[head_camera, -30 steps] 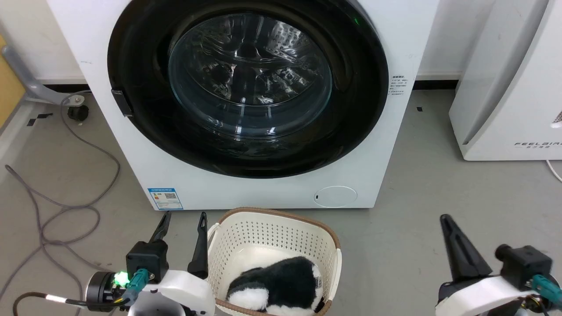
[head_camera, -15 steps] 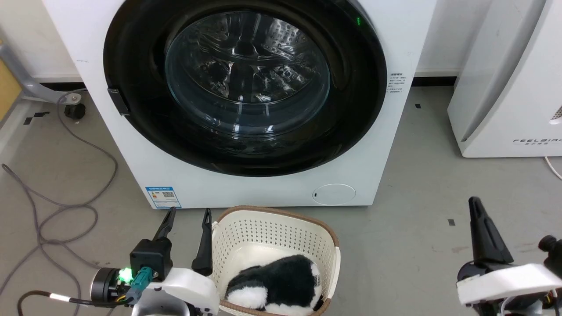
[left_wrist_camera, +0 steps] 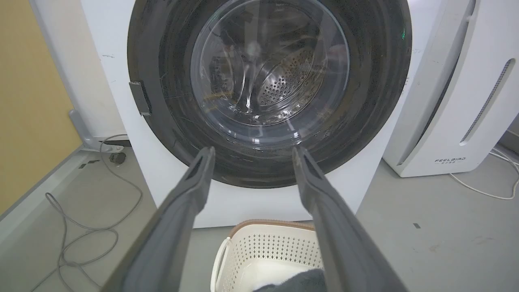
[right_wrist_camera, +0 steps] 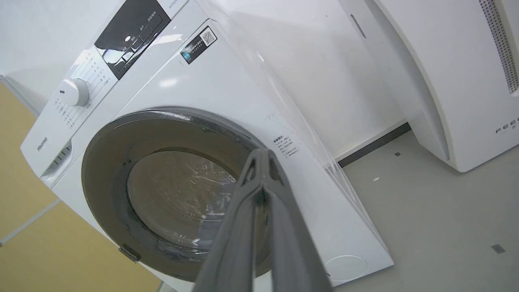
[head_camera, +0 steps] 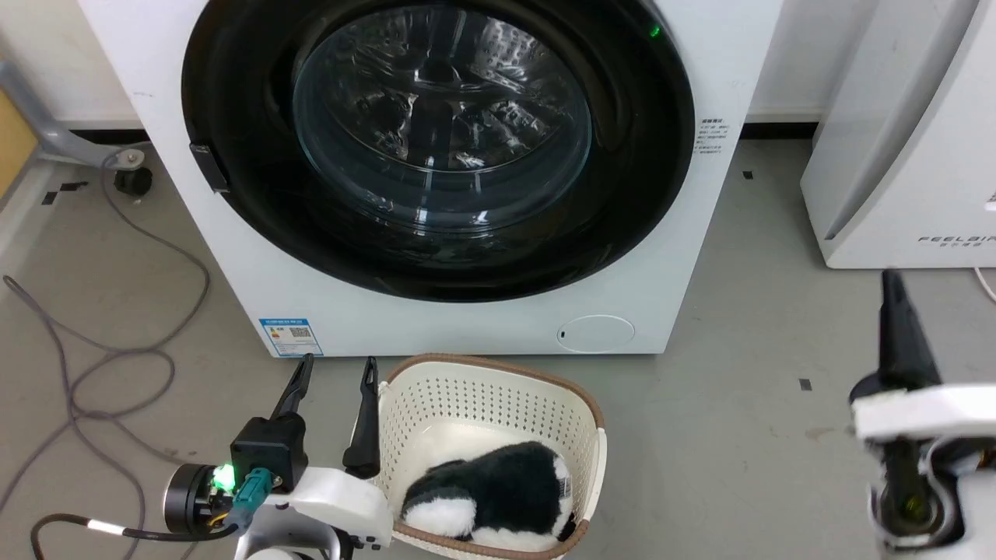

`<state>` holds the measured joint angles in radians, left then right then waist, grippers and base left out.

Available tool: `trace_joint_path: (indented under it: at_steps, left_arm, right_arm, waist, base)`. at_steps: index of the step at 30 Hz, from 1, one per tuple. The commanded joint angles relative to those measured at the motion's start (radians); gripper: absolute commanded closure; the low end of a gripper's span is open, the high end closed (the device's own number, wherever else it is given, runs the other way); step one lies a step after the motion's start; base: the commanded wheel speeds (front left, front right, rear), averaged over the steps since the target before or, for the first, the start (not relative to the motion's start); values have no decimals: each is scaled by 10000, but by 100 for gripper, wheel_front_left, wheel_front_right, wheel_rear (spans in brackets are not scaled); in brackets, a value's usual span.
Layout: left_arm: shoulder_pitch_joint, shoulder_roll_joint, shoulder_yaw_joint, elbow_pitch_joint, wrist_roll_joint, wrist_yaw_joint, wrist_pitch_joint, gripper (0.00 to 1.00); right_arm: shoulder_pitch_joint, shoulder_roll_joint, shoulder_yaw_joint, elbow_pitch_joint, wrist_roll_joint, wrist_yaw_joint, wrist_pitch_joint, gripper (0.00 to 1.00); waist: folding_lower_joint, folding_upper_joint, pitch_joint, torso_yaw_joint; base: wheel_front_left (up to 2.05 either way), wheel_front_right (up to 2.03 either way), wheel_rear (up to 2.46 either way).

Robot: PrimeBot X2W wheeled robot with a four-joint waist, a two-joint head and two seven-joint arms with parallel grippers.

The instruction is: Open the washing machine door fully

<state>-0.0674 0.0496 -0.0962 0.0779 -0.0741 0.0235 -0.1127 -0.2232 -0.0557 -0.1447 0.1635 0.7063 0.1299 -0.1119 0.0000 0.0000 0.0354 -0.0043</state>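
The washing machine door (head_camera: 440, 132) sits closed, seemingly flush, straight ahead of the left gripper (head_camera: 338, 361), which gapes wide, holding nothing. The right gripper (right_wrist_camera: 261, 154), well apart from the door, is pinched together, empty.

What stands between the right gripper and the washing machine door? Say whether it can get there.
Probably yes. The right gripper, shut, hangs low to the right, with bare floor between it and the closed washing machine door; the basket sits left of that path.
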Motion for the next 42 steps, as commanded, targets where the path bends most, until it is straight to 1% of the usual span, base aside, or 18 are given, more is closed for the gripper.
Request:
trace_joint_path:
  at_steps: [1,8,13,19,25,29,36,42]
  left_arm:
    - [-204,5,-66,44,-87,46,-106,0]
    - [-425,5,-166,-10,-128,53,-252,0]
    - [-644,5,-299,-107,-158,75,-357,0]
    - [-917,5,-449,-282,-203,111,-482,0]
    - [-1189,6,-537,-443,-221,138,-607,0]
    - [-1386,6,-628,-547,-235,175,-691,0]
    - [-1686,6,-747,-727,-261,235,-837,0]
    - [-1872,6,-812,-820,-272,282,-962,0]
  right_arm:
    - [-462,-111,-135,252,429,5,-97,100]
    - [-2166,-617,-338,1433,1457,5,-71,100]
    - [-3462,-1090,-255,2244,1993,5,145,100]
    - [-5048,-1686,131,2944,2372,6,647,100]
    - [-6743,-2042,615,3888,2740,6,1327,100]
    - [-7896,-2205,1043,4747,2906,6,2022,100]
    - [-9832,-2376,1918,6436,3067,6,3713,100]
    - [-11023,-2296,2702,7114,3282,7,5330,100]
  waist:
    - [0,0,48,10]
    - [0,0,367,67]
    - [0,0,666,168]
    - [0,0,1097,294]
    - [0,0,1567,375]
    - [0,0,1890,435]
    - [0,0,2413,512]
    - [0,0,2829,524]
  base:
    - [0,0,0]
    - [0,0,0]
    - [0,0,0]
    - [0,0,0]
    - [0,0,0]
    - [0,0,0]
    - [0,0,0]
    - [0,0,0]
